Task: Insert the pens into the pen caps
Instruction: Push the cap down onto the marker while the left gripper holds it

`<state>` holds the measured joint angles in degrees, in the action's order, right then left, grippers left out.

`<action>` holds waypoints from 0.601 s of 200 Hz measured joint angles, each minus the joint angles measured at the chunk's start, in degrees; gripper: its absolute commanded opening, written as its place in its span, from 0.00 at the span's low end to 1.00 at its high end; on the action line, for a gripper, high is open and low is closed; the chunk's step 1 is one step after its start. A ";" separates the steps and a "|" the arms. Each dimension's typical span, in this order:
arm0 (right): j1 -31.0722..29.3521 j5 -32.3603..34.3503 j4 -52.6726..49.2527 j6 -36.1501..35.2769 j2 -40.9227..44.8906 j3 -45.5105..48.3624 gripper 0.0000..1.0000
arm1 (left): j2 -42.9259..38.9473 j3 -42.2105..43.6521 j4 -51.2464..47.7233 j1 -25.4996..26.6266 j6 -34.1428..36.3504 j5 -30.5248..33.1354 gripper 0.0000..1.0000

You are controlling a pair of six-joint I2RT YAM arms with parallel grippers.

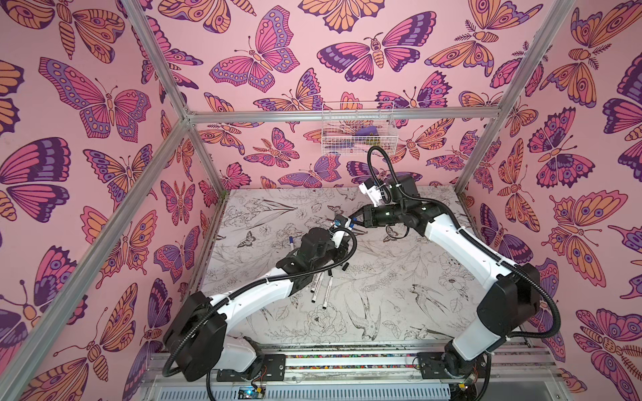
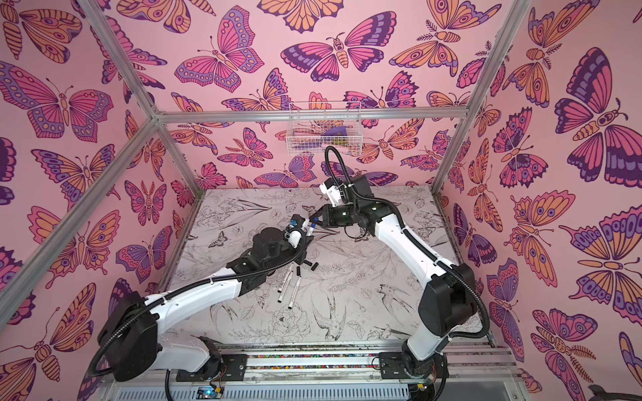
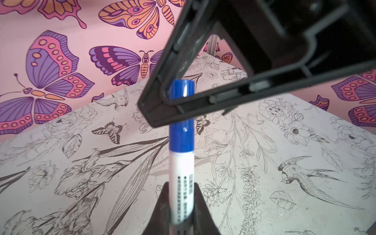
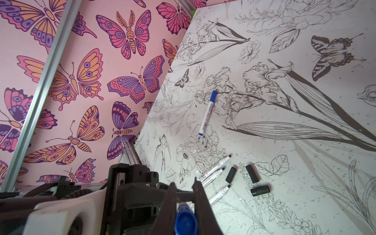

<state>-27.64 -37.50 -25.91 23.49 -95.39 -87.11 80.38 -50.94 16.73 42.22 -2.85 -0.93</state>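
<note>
My left gripper (image 3: 181,184) is shut on the white barrel of a pen (image 3: 181,173), held in the air above the table. A blue pen cap (image 3: 181,138) sits on that pen's end, flush against the barrel. My right gripper (image 4: 184,183) is shut on this blue cap (image 4: 185,221), facing the left gripper (image 2: 306,237) at mid-table. One capped blue pen (image 4: 207,113) lies apart on the table. Three uncapped black-tipped pens (image 4: 215,167) lie side by side, with three loose black caps (image 4: 252,173) next to them.
The table (image 1: 399,298) has a floral line-drawing print and pink butterfly walls on three sides. A white wire basket (image 1: 357,128) hangs on the back wall. The loose pens (image 1: 321,291) lie partly under my left forearm.
</note>
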 measured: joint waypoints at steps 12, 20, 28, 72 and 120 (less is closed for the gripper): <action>0.00 1.20 -0.11 -0.76 -0.48 -0.20 0.00 | 1.25 -0.13 1.16 -0.72 -2.23 -2.12 0.00; -0.04 1.88 -0.09 -1.18 -0.76 -0.26 0.00 | 1.90 -0.44 1.18 -1.22 -3.67 -3.45 0.00; -0.15 2.45 0.04 -1.55 -1.05 -0.31 0.00 | 2.36 -0.66 1.18 -1.79 -5.05 -4.79 0.00; -1.57 6.01 1.55 -3.45 -1.33 0.09 0.00 | 2.80 -0.90 1.11 -4.13 -7.76 -8.79 0.00; -3.61 9.73 2.38 -6.93 -1.18 -0.48 0.00 | 2.82 -1.05 1.11 -5.99 -7.74 -11.28 0.00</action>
<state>-31.24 -27.77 -23.53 16.56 -96.57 -87.59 83.20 -51.99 17.85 36.23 -10.59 -12.21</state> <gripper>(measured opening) 0.159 0.152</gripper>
